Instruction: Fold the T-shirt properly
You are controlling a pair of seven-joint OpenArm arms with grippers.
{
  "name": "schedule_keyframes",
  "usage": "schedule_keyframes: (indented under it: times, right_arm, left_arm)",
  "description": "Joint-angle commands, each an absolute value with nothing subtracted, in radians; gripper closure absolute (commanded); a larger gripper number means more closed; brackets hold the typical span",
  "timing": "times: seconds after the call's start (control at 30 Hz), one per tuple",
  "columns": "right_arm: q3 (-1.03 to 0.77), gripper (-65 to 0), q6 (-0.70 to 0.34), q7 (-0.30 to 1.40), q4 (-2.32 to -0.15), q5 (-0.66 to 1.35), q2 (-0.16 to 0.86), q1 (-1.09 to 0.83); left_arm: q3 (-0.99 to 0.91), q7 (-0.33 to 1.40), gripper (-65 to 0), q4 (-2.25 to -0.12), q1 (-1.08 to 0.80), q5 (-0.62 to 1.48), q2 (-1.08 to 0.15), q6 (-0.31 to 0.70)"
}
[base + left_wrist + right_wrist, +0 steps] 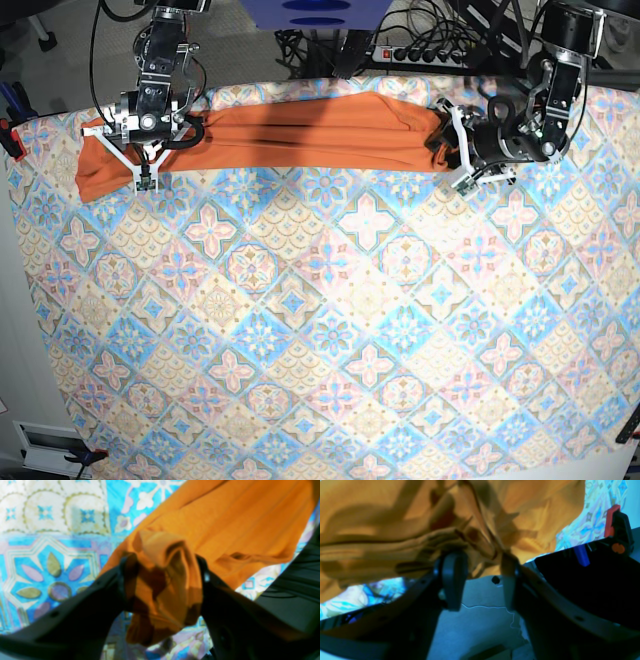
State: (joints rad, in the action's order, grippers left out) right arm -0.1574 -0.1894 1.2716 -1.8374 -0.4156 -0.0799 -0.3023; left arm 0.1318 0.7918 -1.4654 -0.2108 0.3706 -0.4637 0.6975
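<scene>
**Orange shirt stretched between two grippers**

The T-shirt lies in a long band from one gripper to the other. A bunched end sits between the parted jaws of the left gripper. The right gripper gapes, cloth just above it.

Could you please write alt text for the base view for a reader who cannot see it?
A plain orange T-shirt, bunched into a long band, lies along the far edge of a blue-pink-cream tile-patterned cloth. The right gripper and left gripper are at its two ends.
</scene>
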Motion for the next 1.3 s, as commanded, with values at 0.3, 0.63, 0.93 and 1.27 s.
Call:
schedule_keyframes:
  times: [0.3, 0.63, 0.93, 1.27]
  right_arm:
    - [-0.171, -26.6, -0.183, 1.27, -1.863, -0.432, -0.076, -0.294]
    - [-0.372, -26.4, -0.182, 1.264, -1.91, -0.435, -0.073, -0.252]
    - [-0.337, -26.3, -0.183, 1.069, -1.92, -0.682, -0.102, -0.242]
    - [-0.091, -26.3, -0.285, 0.977, -1.936, -0.725, -0.139, -0.223]
  left_arm:
    - [0.13, 0.783, -24.1, -1.448, -0.209, 0.209, -0.433, 0.698]
    - [0.13, 0.782, -24.0, -1.448, -0.209, 0.079, -0.377, 0.698]
    - [0.134, 0.782, -24.0, -1.411, -0.209, 0.065, -0.374, 0.698]
    - [0.133, 0.699, -24.0, -1.302, -0.22, 0.067, -0.374, 0.698]
